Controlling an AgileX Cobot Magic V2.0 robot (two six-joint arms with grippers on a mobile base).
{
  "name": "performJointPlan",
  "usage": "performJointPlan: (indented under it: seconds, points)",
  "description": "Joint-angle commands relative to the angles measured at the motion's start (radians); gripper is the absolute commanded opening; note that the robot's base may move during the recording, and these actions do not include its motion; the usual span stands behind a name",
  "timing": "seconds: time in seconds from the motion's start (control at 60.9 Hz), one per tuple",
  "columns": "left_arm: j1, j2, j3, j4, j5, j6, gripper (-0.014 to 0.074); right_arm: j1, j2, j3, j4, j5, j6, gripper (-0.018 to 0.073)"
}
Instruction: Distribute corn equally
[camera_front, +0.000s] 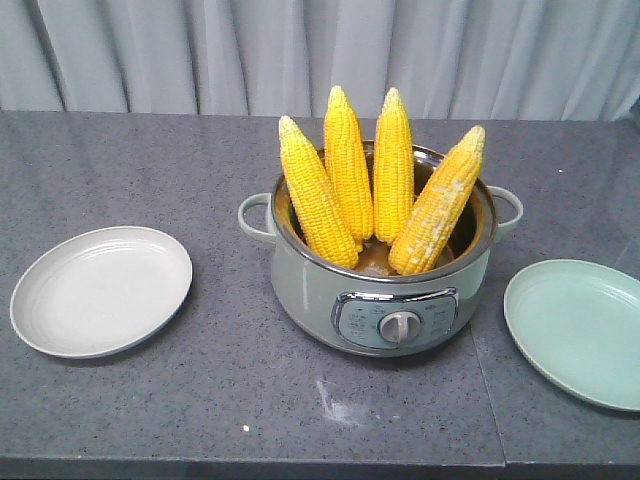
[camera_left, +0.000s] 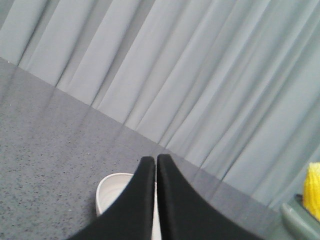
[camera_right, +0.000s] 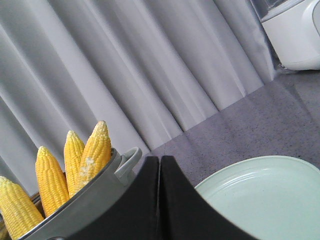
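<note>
While four corn cobs (camera_front: 375, 180) stand in the pot (camera_front: 300, 275), their bases are in view above its front rim. The left gripper (camera_left: 155, 162) and right gripper (camera_right: 159, 162) are seen pinched closed and empty. The cobs are found at 3 o'clock of the left and 9 o'clock of the right.

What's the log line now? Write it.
corn: four standing in pot | white plate: empty | green plate: empty | left gripper: shut | right gripper: shut

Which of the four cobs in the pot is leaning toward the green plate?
The rightmost cob, its tip tilted toward the green plate, with pale patches. The other three stand upright or lean left.
</note>
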Motion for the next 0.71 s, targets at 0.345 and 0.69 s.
performJointPlan:
  seconds: [0.345,0.69]
  points:
    - [-0.003,-0.005,-0.319,0.006,0.134,-0.202,-0.0006,-0.001,0.126,-0.459,-0.064,0.255,-0.162,0.0004]
    - [-0.003,0.122,-0.563,-0.037,0.490,0.138,0.0043,-0.001,0.372,-0.688,0.397,0.403,-0.817,0.0329]
